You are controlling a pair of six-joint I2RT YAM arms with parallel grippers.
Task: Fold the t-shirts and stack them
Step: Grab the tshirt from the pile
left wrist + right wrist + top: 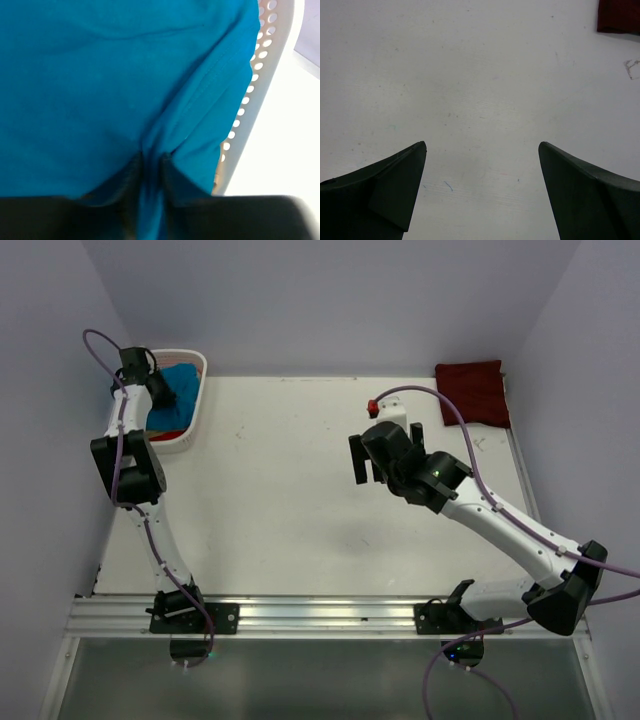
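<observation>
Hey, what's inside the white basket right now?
A teal-blue t-shirt fills the basket, with the left gripper pinching a fold of it. Something red, likely cloth, shows from under that shirt at the near end.

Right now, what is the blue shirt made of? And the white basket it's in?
The blue shirt looks like soft knit cloth, maybe cotton. It is dull, not shiny, it wrinkles, it has a stitched seam, and it bunches up where it is pinched. The basket looks like hard plastic. It is smooth and creamy white, and it has neat rows of little holes that look moulded in.
</observation>
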